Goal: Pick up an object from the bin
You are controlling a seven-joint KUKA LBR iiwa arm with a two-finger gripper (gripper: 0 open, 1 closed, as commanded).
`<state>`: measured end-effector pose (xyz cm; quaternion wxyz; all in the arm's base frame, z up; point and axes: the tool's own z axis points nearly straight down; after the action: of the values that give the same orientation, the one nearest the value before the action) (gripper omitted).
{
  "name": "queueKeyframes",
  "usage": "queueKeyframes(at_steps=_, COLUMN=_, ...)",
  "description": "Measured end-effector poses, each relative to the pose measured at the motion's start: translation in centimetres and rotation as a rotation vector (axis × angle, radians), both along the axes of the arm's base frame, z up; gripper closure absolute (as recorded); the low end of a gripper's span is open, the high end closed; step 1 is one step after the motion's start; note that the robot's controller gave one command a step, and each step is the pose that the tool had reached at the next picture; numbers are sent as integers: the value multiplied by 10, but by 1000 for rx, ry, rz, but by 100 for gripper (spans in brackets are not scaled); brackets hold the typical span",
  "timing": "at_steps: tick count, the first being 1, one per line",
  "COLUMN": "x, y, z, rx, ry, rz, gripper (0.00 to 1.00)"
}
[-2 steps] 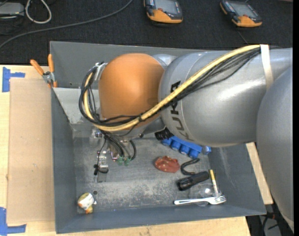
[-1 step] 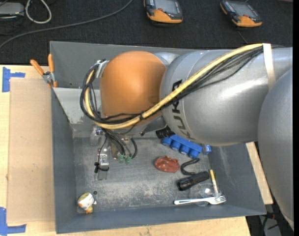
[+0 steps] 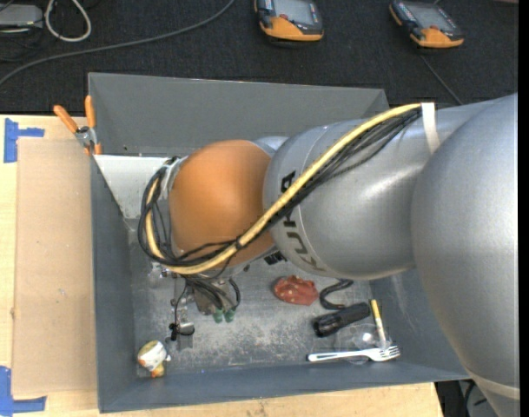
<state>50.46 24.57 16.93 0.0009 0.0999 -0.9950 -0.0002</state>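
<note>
The pincer (image 3: 188, 313) hangs low in the lower left of the grey metal bin (image 3: 247, 102); how far open, I cannot tell. Nearest lies a crumpled gold-and-white wad (image 3: 151, 357), just below-left, apart.

The big grey arm (image 3: 377, 207) comes in from the right of the frame and bends down into the grey metal bin (image 3: 247, 102), its orange cover (image 3: 216, 194) and looped cables filling the middle. Beneath the cover the gripper (image 3: 188, 313) hangs low over the bin floor, left of centre. Just below it, in the lower left corner, lies a small crumpled whitish ball (image 3: 151, 357). To the lower right lie a reddish lump (image 3: 294, 290), a black cylindrical thing (image 3: 340, 318), a yellow stick (image 3: 376, 318) and a pale plastic fork (image 3: 355, 354) along the front wall.
</note>
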Motion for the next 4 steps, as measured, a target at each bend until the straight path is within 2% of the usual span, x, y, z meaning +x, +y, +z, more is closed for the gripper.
queueKeyframes(at_steps=1, x=-35, y=-4, z=-10, rx=1, ry=-2, rz=128, gripper=0)
queueKeyframes(at_steps=2, x=-22, y=2, z=-36, rx=2, ry=0, rz=623, gripper=0)
queueKeyframes(at_steps=3, x=-22, y=0, z=-99, rx=0, ry=-14, rz=680, gripper=0)
queueKeyframes(at_steps=4, x=-32, y=0, z=-99, rx=4, ry=-11, rz=992, gripper=100)
